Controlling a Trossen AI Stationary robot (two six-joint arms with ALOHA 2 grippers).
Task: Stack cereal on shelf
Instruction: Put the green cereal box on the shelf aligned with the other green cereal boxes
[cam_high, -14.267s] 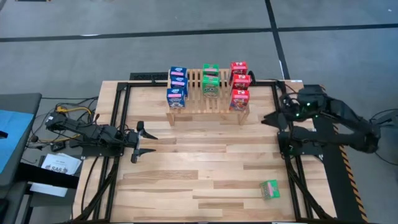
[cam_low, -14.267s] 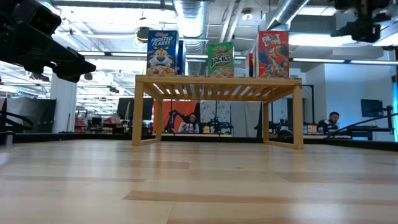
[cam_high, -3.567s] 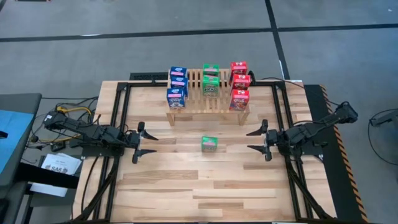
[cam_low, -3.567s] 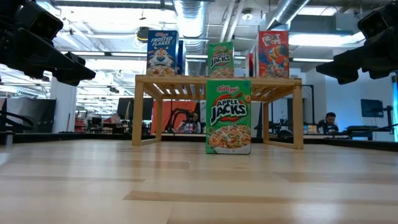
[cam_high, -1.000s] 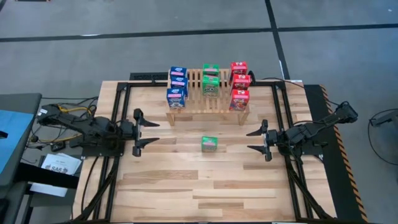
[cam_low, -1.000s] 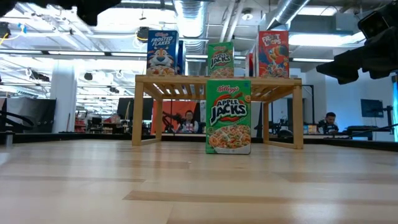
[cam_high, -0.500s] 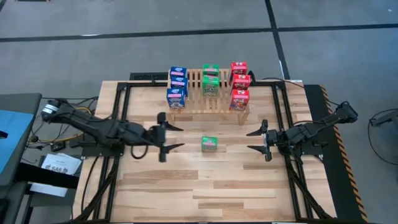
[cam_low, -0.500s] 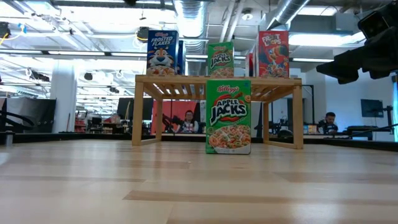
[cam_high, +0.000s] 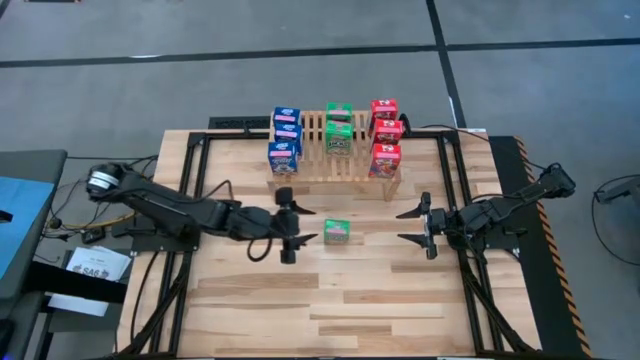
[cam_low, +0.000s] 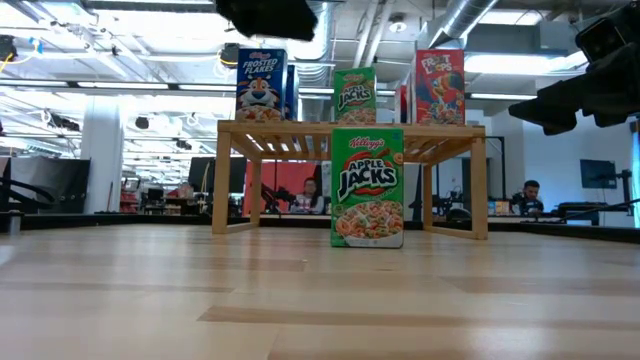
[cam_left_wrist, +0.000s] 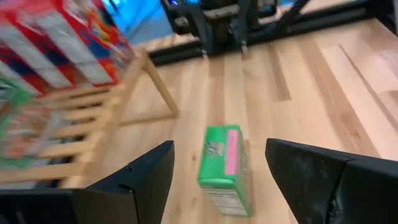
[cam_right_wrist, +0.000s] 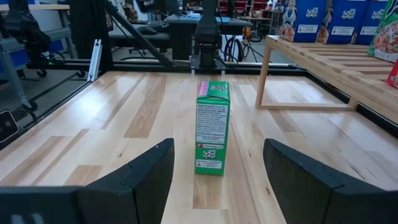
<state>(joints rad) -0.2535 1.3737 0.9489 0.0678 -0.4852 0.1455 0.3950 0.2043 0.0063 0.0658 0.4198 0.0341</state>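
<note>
The slatted wooden shelf (cam_high: 335, 150) stands at the table's far middle. On it stand three blue boxes (cam_high: 284, 135), two green boxes (cam_high: 339, 125) and three red boxes (cam_high: 385, 133). A third green box (cam_high: 336, 232) stands upright on its bottom on the tabletop, in front of the shelf; it also shows in the low view (cam_low: 367, 187). My left gripper (cam_high: 312, 222) is open, raised above the table just left of this box (cam_left_wrist: 225, 165). My right gripper (cam_high: 400, 226) is open and empty to the right of the box (cam_right_wrist: 211, 127), facing it.
Black frame rails (cam_high: 190, 200) run along the table's left and right sides. There is bare tabletop (cam_high: 330, 300) nearer than the green box. Cables and a paper sheet (cam_high: 95, 265) lie off the table's left edge. People show in the room behind (cam_low: 312, 195).
My left gripper has reached from the table's left side toward the right, staying open, and has come close to the green box on the table. The box has moved from the table's near right to its middle, and my right arm has come down.
</note>
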